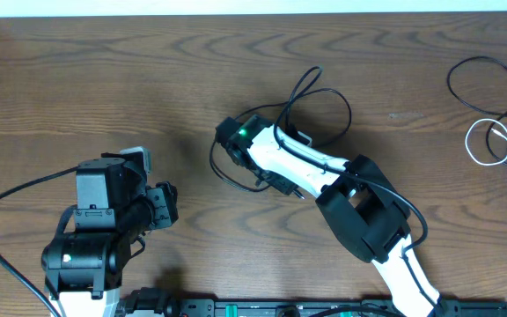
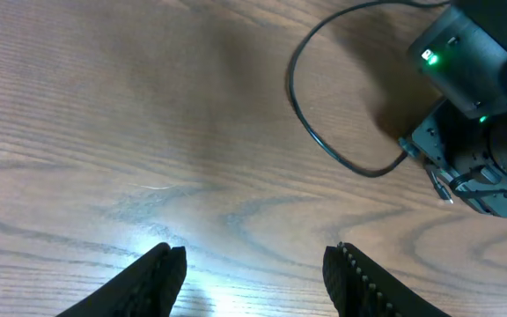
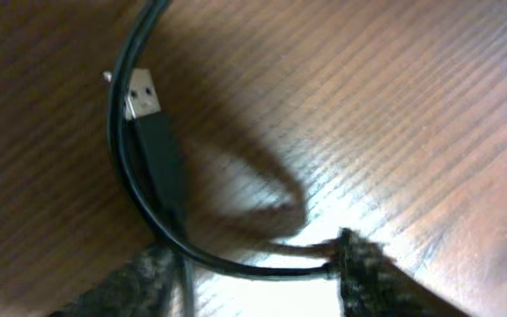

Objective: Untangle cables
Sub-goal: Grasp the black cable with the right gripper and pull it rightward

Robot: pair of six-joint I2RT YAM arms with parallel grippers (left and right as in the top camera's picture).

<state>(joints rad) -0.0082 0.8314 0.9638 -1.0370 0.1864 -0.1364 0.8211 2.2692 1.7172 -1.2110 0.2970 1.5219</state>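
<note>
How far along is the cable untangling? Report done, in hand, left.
Done: one black cable lies mid-table, apart from the other two. In hand: the right gripper straddles it near its USB plug, jaws apart; the left gripper is open and empty. Left: the second black cable and the white cable sit close together at the right edge; whether they cross is unclear.

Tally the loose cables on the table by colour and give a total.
Black: 2, the centre black cable and the right-edge black cable
White: 1, the white cable
Total: 3
</note>
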